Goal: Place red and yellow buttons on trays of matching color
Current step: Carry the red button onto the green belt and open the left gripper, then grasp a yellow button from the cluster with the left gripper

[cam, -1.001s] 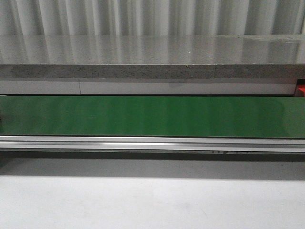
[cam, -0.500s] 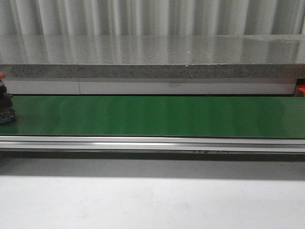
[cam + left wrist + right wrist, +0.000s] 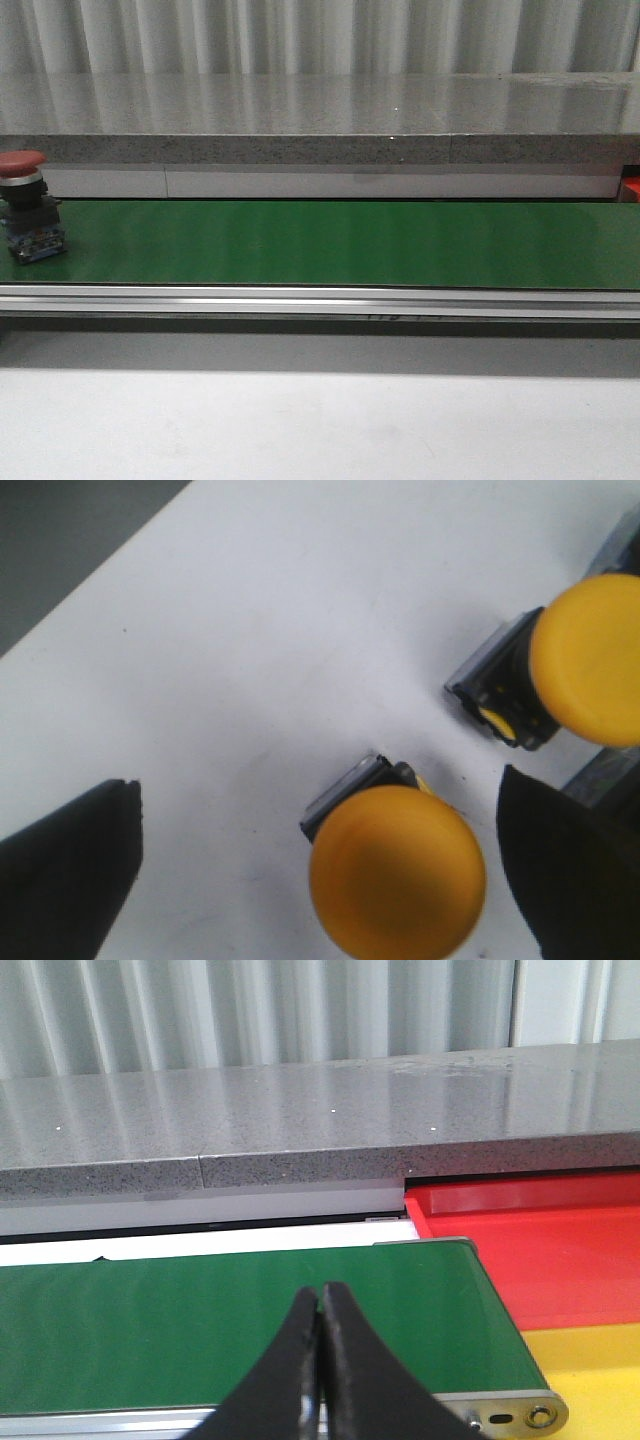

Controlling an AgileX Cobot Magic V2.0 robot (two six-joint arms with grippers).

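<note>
Nearest me on the front camera I see the bare white desk (image 3: pixel 320 420), then the green conveyor belt (image 3: pixel 330 243) running edge to edge across it behind an aluminium rail (image 3: pixel 320 298). At the belt's far-left end stands a red button (image 3: pixel 26 205), upright on its dark base.

On my left wrist camera, the left gripper (image 3: pixel 330 870) is spread wide over the white surface, its dark fingers (image 3: pixel 70 875) on either side of a yellow button (image 3: pixel 397 870) that neither finger visibly touches. A second yellow button (image 3: pixel 585 660) sits just beyond it.

On my right wrist camera, the right gripper (image 3: pixel 321 1360) is pinched closed with nothing between the tips, held level and pointing toward the belt's right end. Past that end lie the yellow tray (image 3: pixel 590 1365) and, further back, the red tray (image 3: pixel 540 1240), below the grey stone ledge (image 3: pixel 300 1120).
</note>
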